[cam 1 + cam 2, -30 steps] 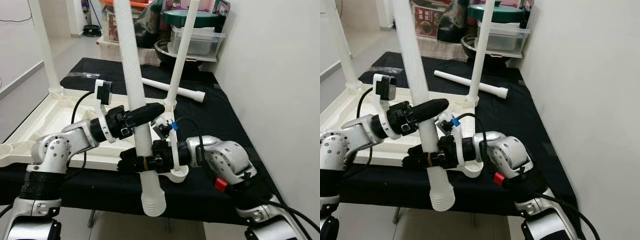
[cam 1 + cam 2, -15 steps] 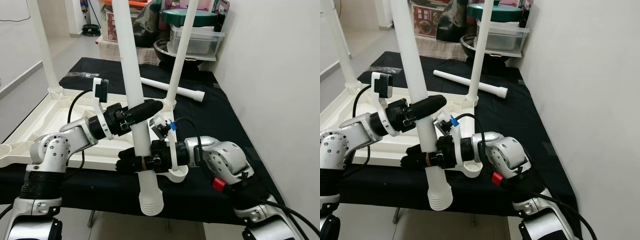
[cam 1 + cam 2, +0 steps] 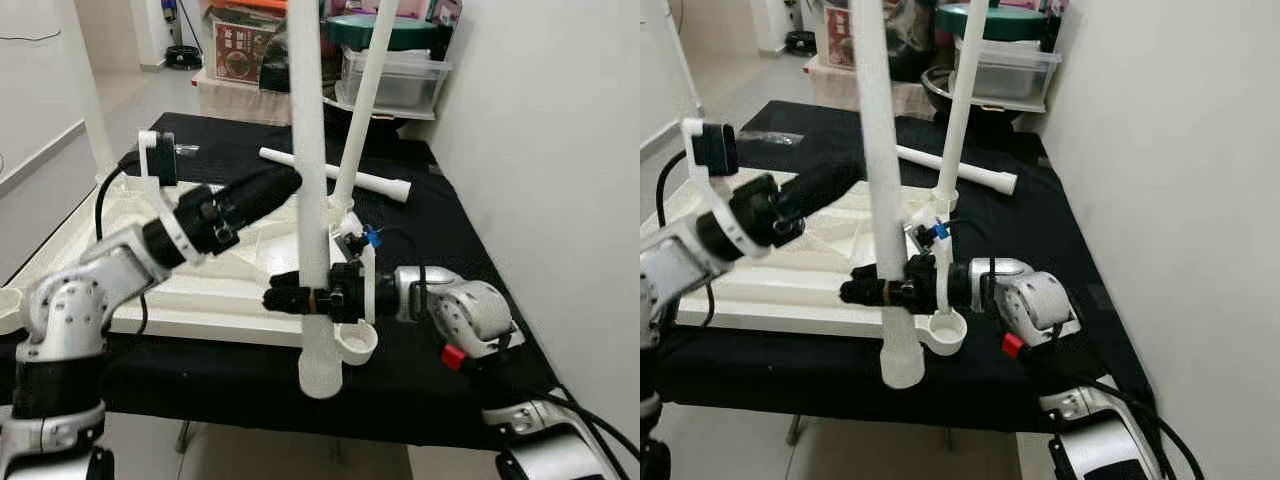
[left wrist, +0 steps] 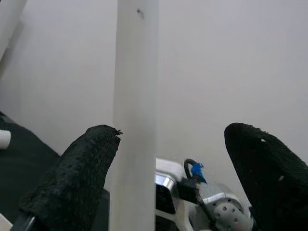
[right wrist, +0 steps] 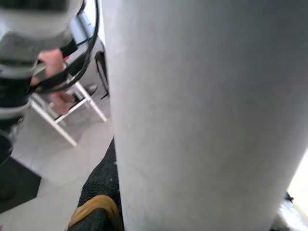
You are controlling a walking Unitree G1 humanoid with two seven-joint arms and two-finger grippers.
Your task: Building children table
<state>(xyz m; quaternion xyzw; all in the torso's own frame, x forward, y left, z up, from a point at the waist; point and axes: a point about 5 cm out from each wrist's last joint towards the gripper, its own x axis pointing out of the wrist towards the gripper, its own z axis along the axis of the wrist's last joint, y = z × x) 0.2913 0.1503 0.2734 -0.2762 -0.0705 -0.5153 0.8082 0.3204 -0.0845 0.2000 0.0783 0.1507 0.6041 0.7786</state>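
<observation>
My right gripper (image 3: 300, 300) is shut on a long white table leg (image 3: 308, 150) and holds it nearly upright at the front edge. The leg's wide lower end (image 3: 322, 375) hangs just in front of the round corner socket (image 3: 356, 345) of the upside-down white tabletop (image 3: 100, 240). My left gripper (image 3: 270, 188) is open, just left of the leg and higher up, not touching it. In the left wrist view the leg (image 4: 134, 120) stands between the spread black fingers (image 4: 72, 183). A second leg (image 3: 362, 110) stands fitted in the far right corner. A loose leg (image 3: 340, 173) lies on the black cloth.
The tabletop rests on a table covered in black cloth (image 3: 450, 240). A white wall runs close along the right side. A clear plastic container (image 3: 395, 80), a bowl and boxes crowd the far end.
My left gripper has let go of the leg and drawn back to the left. The right gripper has swung the leg more upright and carried it right, towards the corner socket.
</observation>
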